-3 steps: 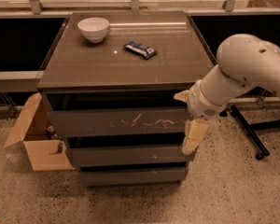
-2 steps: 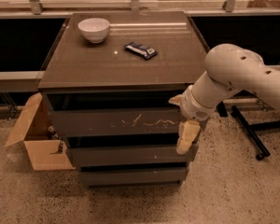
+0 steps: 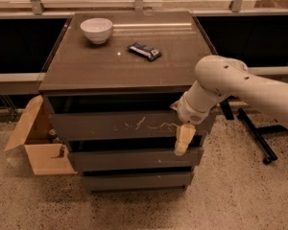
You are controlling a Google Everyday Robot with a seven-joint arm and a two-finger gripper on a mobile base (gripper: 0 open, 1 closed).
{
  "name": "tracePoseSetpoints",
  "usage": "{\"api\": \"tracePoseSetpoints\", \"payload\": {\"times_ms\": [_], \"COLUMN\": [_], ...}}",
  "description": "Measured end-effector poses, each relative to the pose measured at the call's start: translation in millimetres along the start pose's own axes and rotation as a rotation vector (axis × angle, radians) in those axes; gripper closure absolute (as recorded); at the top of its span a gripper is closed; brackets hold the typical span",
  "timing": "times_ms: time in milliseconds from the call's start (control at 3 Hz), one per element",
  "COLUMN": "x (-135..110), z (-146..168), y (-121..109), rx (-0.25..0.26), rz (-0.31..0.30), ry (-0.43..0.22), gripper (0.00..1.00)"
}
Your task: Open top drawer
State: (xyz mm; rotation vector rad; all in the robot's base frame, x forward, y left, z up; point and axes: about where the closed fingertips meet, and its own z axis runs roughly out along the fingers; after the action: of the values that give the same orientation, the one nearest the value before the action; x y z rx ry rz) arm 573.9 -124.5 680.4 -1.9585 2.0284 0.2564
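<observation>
**Gripper near the right end of the top drawer**

Since a second ago the gripper [image 3: 185, 139] has slid leftward, from off the cabinet's right corner to in front of the right end of the drawer fronts. It hangs pointing down, with its tip over the dark gap above the middle drawer [image 3: 129, 158]. It is fully open, and has hold of nothing.

Nearest us, the bottom drawer [image 3: 134, 180] and the middle drawer look shut, and a cardboard box [image 3: 38, 147] stands open on the floor to the left.

The top drawer [image 3: 110, 126], scratched across its middle and right, also looks shut. It has no handle, so we judge the pull must come from its lower edge. We would hook into the gap beneath it, then draw straight toward us and level. Caught this far off-centre, it may rack if we drag sideways.

The drawer lies just behind the gripper and stretches away to its left. We cannot confirm contact.

Farther back, on the cabinet top [image 3: 115, 71], lie a snack bar [image 3: 144, 51] and a white bowl [image 3: 96, 30]. A smooth pull should leave them undisturbed.
</observation>
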Motion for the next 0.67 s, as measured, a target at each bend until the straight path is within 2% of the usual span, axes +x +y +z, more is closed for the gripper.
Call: {"api": "tracePoseSetpoints", "payload": {"times_ms": [333, 667], "x": [6.2, 9.0], "z": [14.6, 21.4], "y": [-13.7, -21.4], "rx": [0.016, 0.022], "rz": [0.015, 0.022], "ry": [0.023, 0.030], "gripper": [0.00, 0.18]}}
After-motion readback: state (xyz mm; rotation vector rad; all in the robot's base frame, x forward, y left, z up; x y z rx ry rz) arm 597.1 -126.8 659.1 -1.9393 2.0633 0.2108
